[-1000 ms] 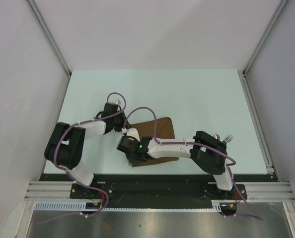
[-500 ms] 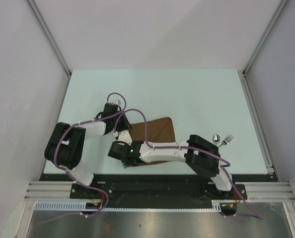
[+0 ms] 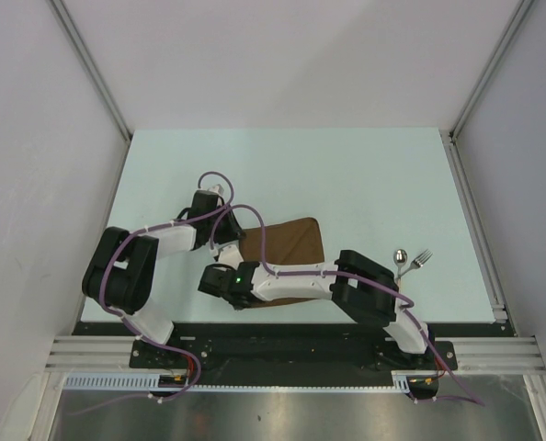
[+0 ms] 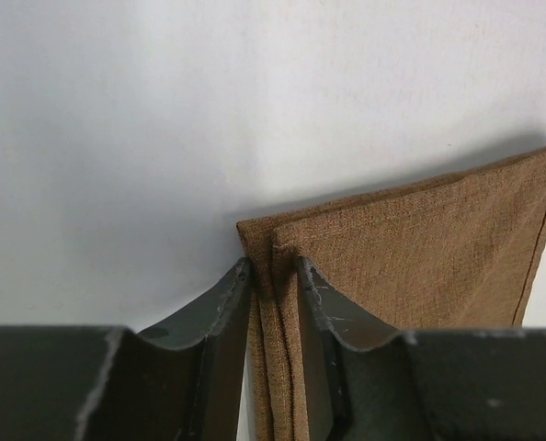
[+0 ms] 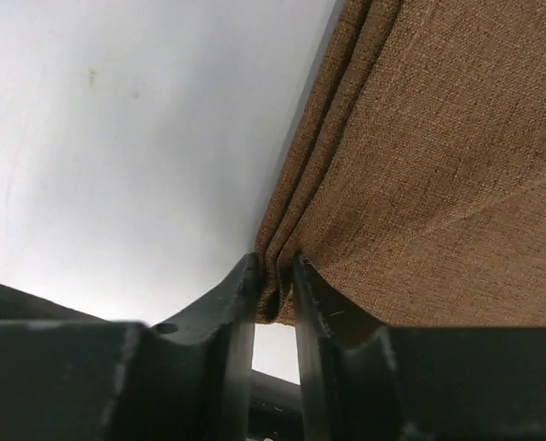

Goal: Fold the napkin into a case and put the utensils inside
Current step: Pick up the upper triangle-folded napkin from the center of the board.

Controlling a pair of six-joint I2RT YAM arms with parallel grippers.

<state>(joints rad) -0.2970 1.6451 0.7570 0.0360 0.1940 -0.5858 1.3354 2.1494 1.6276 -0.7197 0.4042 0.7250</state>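
The brown napkin (image 3: 290, 241) lies folded in layers on the table, partly under my right arm. In the left wrist view the napkin (image 4: 420, 248) has its layered left edge pinched in my left gripper (image 4: 275, 276), which is shut on it. My left gripper (image 3: 225, 237) is at the napkin's far-left corner. My right gripper (image 3: 216, 281) is at the near-left corner. The right wrist view shows the right gripper (image 5: 275, 272) shut on the stacked layers of the napkin (image 5: 420, 165). The utensils, a spoon (image 3: 400, 259) and a fork (image 3: 421, 259), lie side by side to the right of the napkin.
The pale table (image 3: 346, 175) is walled by white panels at the back and on both sides. A metal rail (image 3: 475, 230) runs along its right edge. My right arm (image 3: 301, 280) stretches leftward low over the near table edge.
My right arm swung left along the napkin's near edge and its jaws closed on the near-left corner. This uncovered the spoon and fork. The left gripper stayed on the napkin.
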